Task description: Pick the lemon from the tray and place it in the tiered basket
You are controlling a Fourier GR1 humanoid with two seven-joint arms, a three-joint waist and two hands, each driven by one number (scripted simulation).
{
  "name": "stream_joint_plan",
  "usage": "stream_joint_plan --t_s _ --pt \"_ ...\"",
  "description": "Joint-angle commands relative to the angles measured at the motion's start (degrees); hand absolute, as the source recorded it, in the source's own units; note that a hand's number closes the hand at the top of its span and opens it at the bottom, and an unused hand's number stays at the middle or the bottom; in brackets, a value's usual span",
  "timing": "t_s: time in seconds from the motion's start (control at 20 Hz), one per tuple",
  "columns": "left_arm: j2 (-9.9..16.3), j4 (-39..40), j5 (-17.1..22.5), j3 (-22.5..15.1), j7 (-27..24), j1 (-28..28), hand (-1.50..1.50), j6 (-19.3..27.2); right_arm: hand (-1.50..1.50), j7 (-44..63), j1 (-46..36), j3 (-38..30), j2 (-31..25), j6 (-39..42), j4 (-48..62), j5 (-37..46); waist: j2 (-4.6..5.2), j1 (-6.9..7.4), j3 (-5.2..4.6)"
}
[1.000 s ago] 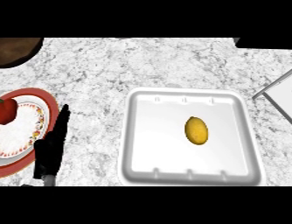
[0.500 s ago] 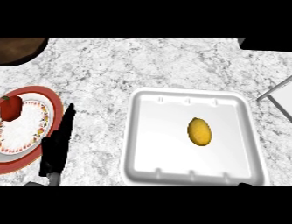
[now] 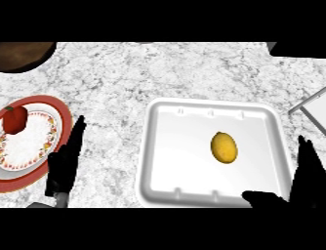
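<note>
A lemon [image 3: 224,147] was found lying in the white tray [image 3: 173,166], untouched. The right hand [image 3: 306,183] was seen at five o'clock, fingers straight; the left hand [image 3: 65,163] at eight o'clock, likewise straight, beside a red-rimmed plate [image 3: 0,178].

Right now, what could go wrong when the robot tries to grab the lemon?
The lemon is rounded and lies loose on the smooth white tray, so it might roll away if nudged. The right hand is at the tray's right edge, thumb over the near rim, and could bump or shift the tray when it reaches in. The left hand rests open beside the plate and could knock it.
</note>
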Motion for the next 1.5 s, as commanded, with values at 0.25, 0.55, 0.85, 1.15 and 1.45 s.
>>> stream_joint_plan --t_s 0.25,0.55,0.85,1.15,1.45 --pt "0.91 0.97 0.95 1.32 1.50 2.32 0.00 -0.82 -1.50 14.20 -13.40 -0.86 15.32 16.33 9.09 5.57 -0.22 -1.12 -0.06" --pt "-1.90 1.87 -0.24 0.52 1.63 1.01 0.00 1.08 -1.50 14.20 -19.11 -3.71 19.71 19.24 19.03 4.90 0.01 -1.59 0.02" --pt "-0.75 0.68 -0.25 0.34 1.47 3.56 0.00 -0.12 -1.50 14.19 -19.30 -6.40 19.83 22.83 20.87 2.10 -0.40 -2.07 0.03" --pt "-1.45 1.77 -0.03 1.47 0.49 3.87 0.00 0.09 -1.50 14.20 -22.64 -8.06 19.86 21.68 24.90 -0.97 -0.47 -2.35 0.05" --pt "-1.08 0.89 -0.22 1.56 2.54 3.01 0.00 -0.53 -1.50 14.20 -24.90 -10.18 19.87 22.48 29.36 -3.45 -0.47 -2.62 0.10"
